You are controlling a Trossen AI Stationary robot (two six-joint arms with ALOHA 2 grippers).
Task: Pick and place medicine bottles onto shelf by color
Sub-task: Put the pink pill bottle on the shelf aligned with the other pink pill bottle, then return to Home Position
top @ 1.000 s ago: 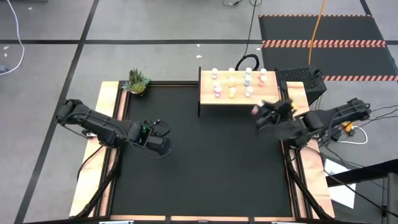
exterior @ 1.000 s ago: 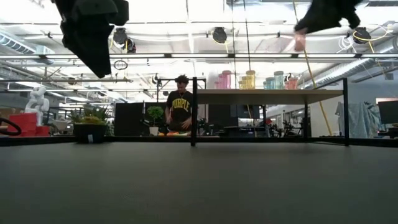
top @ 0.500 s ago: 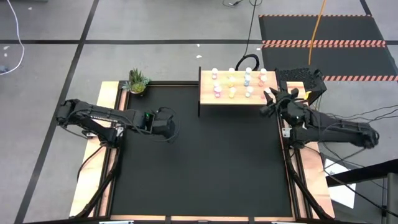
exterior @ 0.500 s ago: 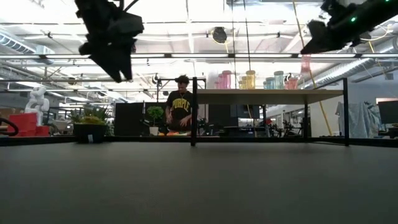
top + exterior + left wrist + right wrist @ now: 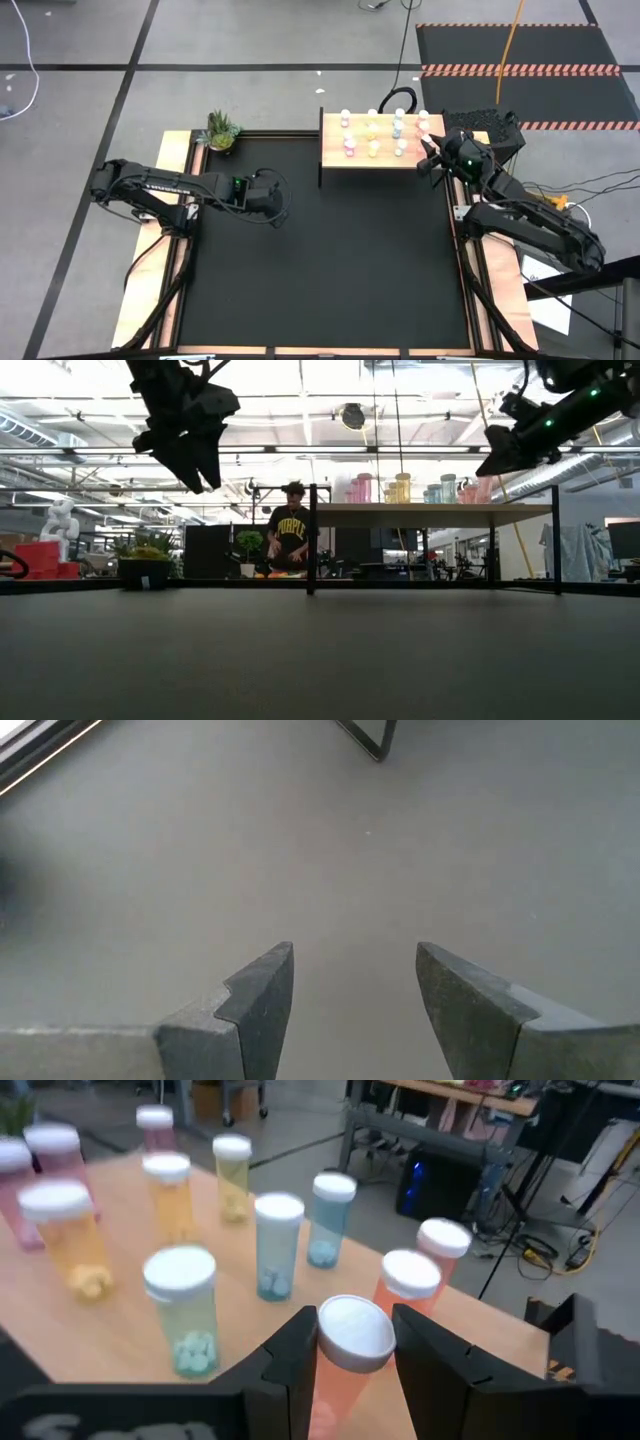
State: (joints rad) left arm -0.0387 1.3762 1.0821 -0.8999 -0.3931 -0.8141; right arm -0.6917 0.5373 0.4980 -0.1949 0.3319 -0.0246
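Observation:
The pale wood shelf [image 5: 384, 161] stands at the table's far edge; the low view [image 5: 430, 512] shows it too. Several white-capped bottles stand on it in rows: pink [image 5: 349, 146], yellow [image 5: 373, 148], blue [image 5: 278, 1245] and red [image 5: 406, 1285]. My right gripper [image 5: 350, 1370] is over the shelf's right end [image 5: 428, 152], shut on a red bottle [image 5: 338, 1385]. My left gripper [image 5: 355, 990] is open and empty above the black table's left middle [image 5: 274, 206]. My right gripper pinches the red bottle between its two fingers [image 5: 290, 1365], on the body just under the white cap [image 5: 355, 1332]. The fingers come slanting down from the table's right side. The bottle stands upright in the hold. Its bottom is hidden by the fingers.
A small green potted plant [image 5: 220, 130] stands at the table's far left corner. The shelf rests on thin black legs [image 5: 312, 540]. A person [image 5: 290, 532] stands in the room beyond the table. Bare black tabletop [image 5: 340, 270] lies between the arms.
My right gripper has carried the red bottle from above the table's right side toward the far edge, then down over the shelf's right end, turning as it went. My left gripper has gone a little toward the table's right and far edges and stayed open.

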